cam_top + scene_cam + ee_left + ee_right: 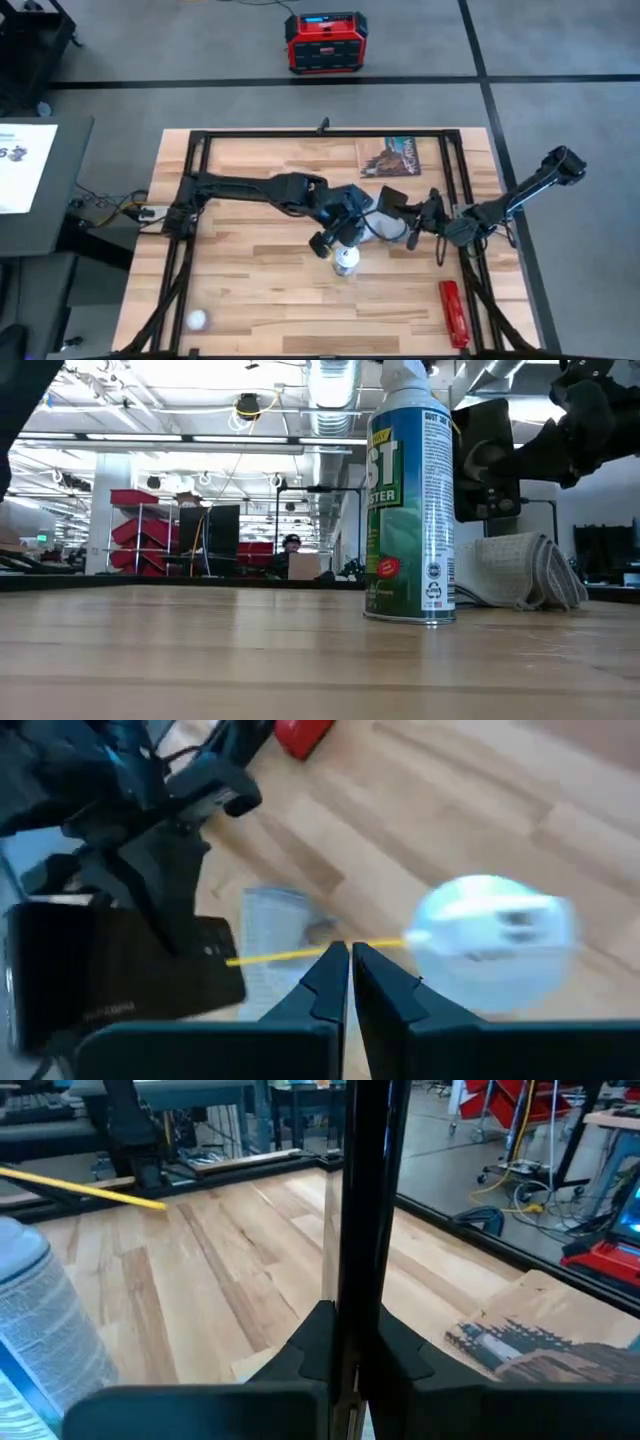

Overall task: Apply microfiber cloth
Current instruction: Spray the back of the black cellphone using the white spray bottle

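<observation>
Low view: cloth (525,572) lies bunched on the table, behind the can (411,500). Right claw (345,1342) clamps the phone (486,458) edge-on just above it. Left claw (349,972), closed and empty, hovers over the can. Judged: phone not yet wiped; next, grip the cloth.

The microfiber cloth (378,226) lies mostly hidden beneath both arms at the worktop's centre. At three o'clock in the left wrist view, the spray can's (495,942) top is blurred, its nozzle indistinct.
</observation>
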You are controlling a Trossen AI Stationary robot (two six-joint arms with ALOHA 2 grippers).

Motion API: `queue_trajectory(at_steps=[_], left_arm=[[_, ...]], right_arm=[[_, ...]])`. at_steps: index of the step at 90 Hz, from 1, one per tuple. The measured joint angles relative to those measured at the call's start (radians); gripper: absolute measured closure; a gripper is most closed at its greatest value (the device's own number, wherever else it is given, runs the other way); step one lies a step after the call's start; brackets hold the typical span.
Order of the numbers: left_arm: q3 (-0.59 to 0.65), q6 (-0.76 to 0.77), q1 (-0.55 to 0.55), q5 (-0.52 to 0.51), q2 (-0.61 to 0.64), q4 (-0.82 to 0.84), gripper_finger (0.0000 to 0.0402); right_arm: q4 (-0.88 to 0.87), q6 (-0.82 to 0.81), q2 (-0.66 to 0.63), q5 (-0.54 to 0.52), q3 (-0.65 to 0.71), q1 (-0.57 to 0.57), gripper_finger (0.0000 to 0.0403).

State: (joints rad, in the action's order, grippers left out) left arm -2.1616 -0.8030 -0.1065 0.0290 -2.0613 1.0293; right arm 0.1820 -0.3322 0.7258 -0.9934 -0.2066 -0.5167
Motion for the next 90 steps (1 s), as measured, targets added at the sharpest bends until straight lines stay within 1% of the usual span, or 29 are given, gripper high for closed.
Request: queue_trajectory(at_steps=[5, 11, 26, 46, 69, 90], left_arm=[[-0.027, 0.0, -0.001, -0.002, -0.005, 0.003, 0.0402], [-0.052, 0.013, -0.001, -0.002, -0.003, 0.052, 0.0402], [-0.072, 0.023, -0.01, -0.002, -0.006, 0.081, 0.0402], [-0.076, 0.031, -0.033, 0.023, -0.003, 0.07, 0.0402], [-0.076, 0.037, -0.045, 0.029, -0.003, 0.043, 0.0402], [-0.076, 0.021, -0.043, 0.028, -0.05, 0.024, 0.0402]], right_arm=[[-0.002, -0.001, 0.0, 0.003, -0.001, -0.001, 0.0391], [-0.005, -0.001, 0.001, 0.002, 0.0, -0.005, 0.0391], [-0.015, -0.011, 0.001, 0.002, 0.0, -0.005, 0.0391], [-0.015, -0.018, 0.001, 0.002, 0.0, -0.005, 0.0391], [-0.015, -0.018, 0.001, 0.001, 0.0, -0.005, 0.0391], [-0.019, -0.018, 0.001, 0.0, 0.0, -0.005, 0.0391]])
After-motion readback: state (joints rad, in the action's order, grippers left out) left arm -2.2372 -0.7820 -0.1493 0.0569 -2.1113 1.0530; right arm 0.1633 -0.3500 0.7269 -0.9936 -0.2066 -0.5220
